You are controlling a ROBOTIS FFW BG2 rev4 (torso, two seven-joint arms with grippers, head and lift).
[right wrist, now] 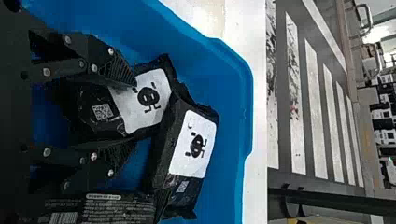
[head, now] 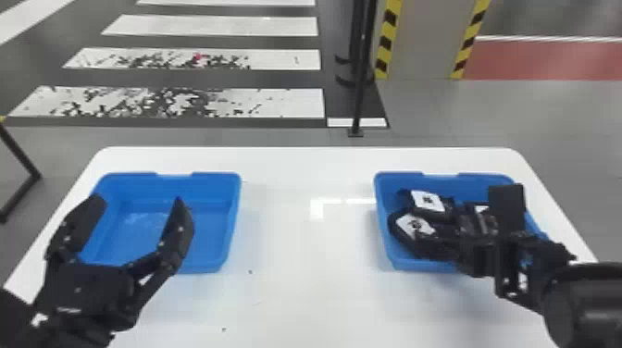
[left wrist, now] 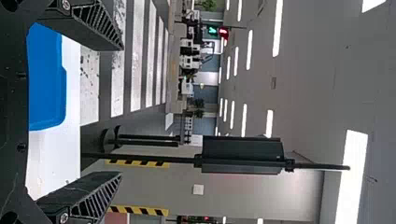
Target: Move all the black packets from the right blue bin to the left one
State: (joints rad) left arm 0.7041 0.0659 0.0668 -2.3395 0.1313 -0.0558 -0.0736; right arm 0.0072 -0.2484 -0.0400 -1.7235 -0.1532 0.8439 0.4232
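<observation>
Inside right blue plastic bin (head: 399, 178): black two-fingered right gripper (head: 483, 226), claw closing on black packet with white label (right wrist: 156, 100). Second white-labelled black packet (right wrist: 192, 144) touching it; third black packet (right wrist: 112, 207) alongside. Near left blue plastic bin (head: 235, 194): black two-fingered left gripper (head: 137, 200), claw wide apart.

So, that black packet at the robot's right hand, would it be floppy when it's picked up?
Probably somewhat: the packet's crinkled end suggests soft film. Its rounded sides hint at a filling, so it may sag little. Its flattish shape makes rolling unlikely.
</observation>
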